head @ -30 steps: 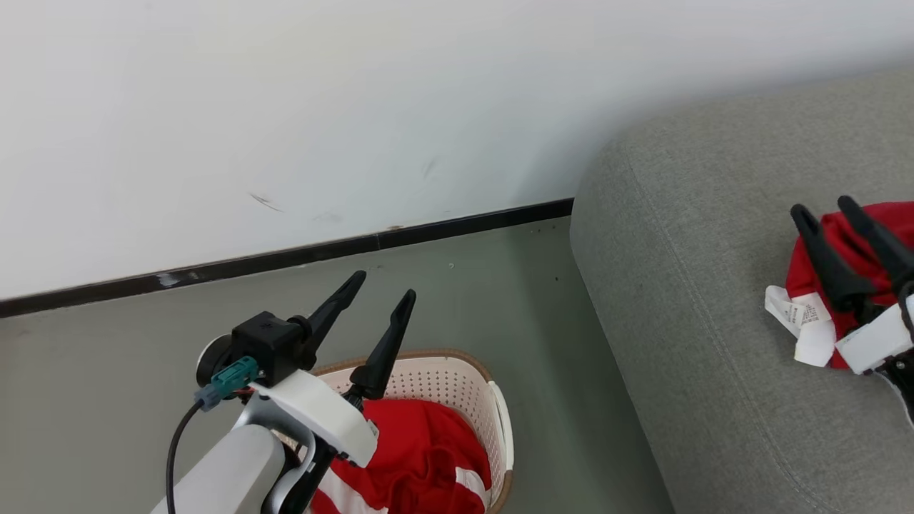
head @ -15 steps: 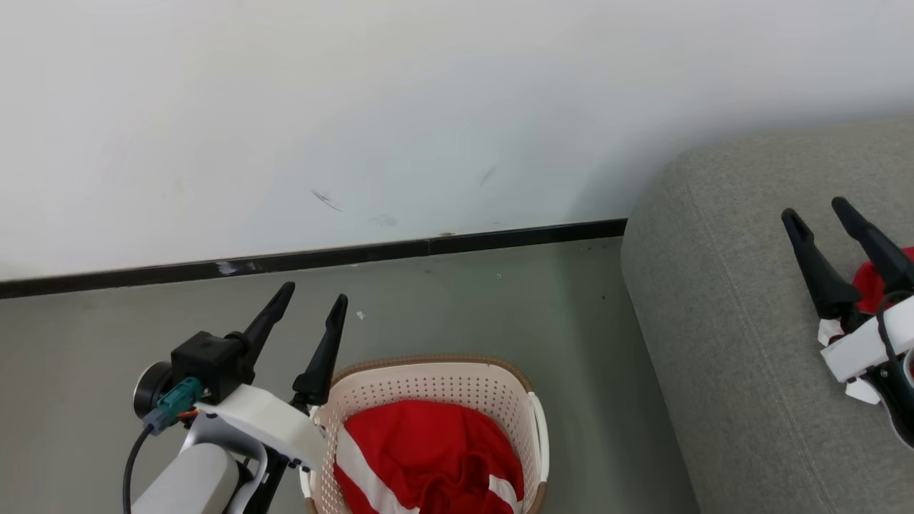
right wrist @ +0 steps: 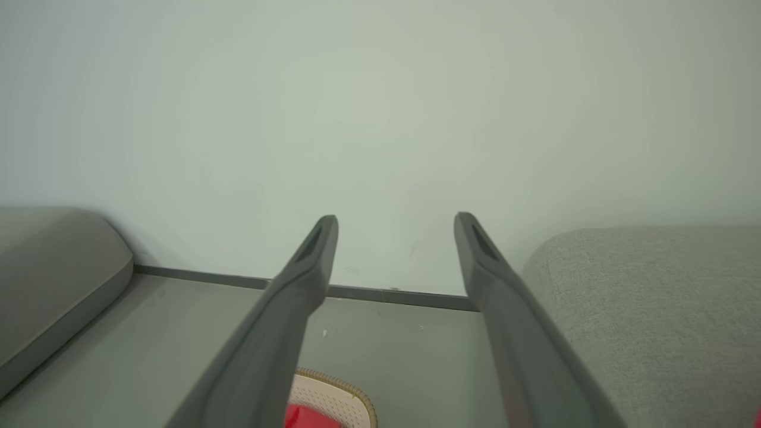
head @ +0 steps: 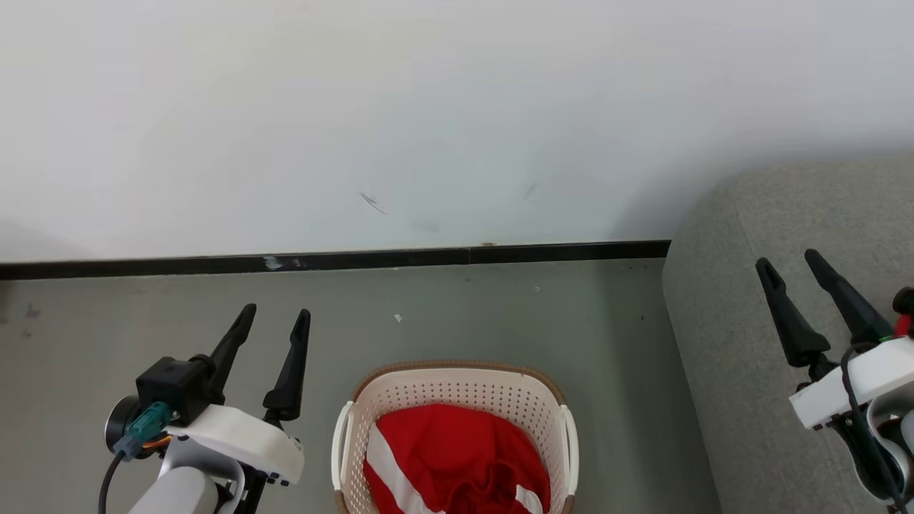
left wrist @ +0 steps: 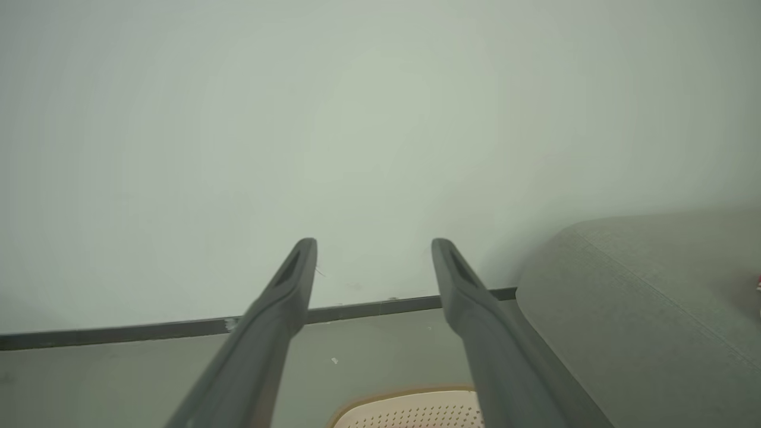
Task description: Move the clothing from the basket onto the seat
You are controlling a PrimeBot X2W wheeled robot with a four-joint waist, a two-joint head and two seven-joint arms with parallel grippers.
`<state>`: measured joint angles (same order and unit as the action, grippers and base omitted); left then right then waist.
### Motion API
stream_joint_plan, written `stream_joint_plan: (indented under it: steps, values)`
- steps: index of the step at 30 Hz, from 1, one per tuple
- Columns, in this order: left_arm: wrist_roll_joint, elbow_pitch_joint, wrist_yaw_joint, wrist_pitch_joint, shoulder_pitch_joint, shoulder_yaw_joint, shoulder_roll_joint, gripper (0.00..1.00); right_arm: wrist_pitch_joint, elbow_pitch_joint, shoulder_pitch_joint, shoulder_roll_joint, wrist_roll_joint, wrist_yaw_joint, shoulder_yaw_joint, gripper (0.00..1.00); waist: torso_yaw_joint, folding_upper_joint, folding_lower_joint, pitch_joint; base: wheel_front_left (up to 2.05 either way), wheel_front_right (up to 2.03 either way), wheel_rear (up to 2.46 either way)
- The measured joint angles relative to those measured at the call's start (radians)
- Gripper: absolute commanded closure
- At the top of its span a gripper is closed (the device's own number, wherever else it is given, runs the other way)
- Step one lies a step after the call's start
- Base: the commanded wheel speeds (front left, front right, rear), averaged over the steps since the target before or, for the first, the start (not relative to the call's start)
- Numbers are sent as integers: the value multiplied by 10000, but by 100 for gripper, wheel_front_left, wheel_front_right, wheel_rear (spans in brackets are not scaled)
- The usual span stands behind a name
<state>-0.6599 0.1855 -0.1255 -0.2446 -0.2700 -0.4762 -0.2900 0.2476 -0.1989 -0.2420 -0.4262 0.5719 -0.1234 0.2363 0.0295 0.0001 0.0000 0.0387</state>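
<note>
The cream basket stands on the floor at the bottom middle of the head view, with red, white-striped clothing bunched inside. My left gripper hangs open and empty to the left of the basket. My right gripper is open and empty above the grey seat. A sliver of red fabric peeks out behind the right wrist. The left wrist view has the open left gripper, the basket rim and the seat. The right wrist view shows the open right gripper, basket and clothing.
A white wall with a black skirting board runs behind the basket. Grey-green floor lies between the basket and the wall. A second grey cushioned piece sits at the left of the right wrist view.
The camera has turned left, so the basket now sits mid-picture. The red garment on the seat has slid nearly out of view. The left gripper went from over the basket to its left.
</note>
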Motion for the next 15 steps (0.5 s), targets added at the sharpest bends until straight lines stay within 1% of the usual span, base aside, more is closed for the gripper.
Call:
stream_joint_plan:
  steps: [8,15]
  values:
    - [0,-67,-40,-33,208,180,12,0,0,186,589,410,-671,0,-439,0,334,0,0,-76,0,0,0]
    - [4,-115,-38,-33,305,230,8,0,2,330,969,658,-1001,0,-667,0,507,0,0,-125,0,0,0]
